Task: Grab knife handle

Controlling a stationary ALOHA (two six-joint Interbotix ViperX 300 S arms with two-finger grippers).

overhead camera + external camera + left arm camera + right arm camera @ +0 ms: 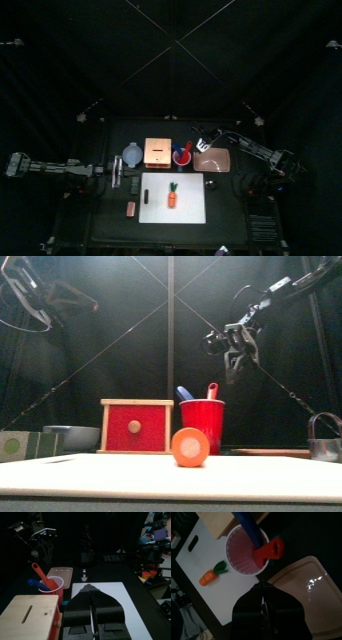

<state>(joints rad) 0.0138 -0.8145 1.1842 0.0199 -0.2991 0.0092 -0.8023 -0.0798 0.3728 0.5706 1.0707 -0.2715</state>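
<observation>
Nearest front edge of bench (pixel 238 228): white board (pixel 195 207), toy carrot (pixel 191 446) lying on it. Just behind board, mid-bench: red cup (pixel 203 427), between wooden box (pixel 136 426) on the left-edge side and tan tray (pixel 304 582) on the right-edge side.

Two handles poking out of cup: red handle (pixel 270 551) and blue handle (pixel 248 527). Cannot tell which one belongs to the knife, so knife placed only as inside cup, handle end up. Long axis near upright, leaning a little off the rim.

Right end effector (pixel 263 595) hanging above cup, well clear of the rim, pointed down; cup and both handles below it and off to its left. Opening not readable, nothing seen held.

Left end effector (pixel 93 593) closed tight, empty, parked at left edge, cup ahead of it and off to one side.

Judgement: right arm clearly nearer. Coming move likely a shift left to over the cup, then a descent onto an upstanding handle, with the fingers set across its axis. Risk: catching the wrong handle or tipping the cup.
</observation>
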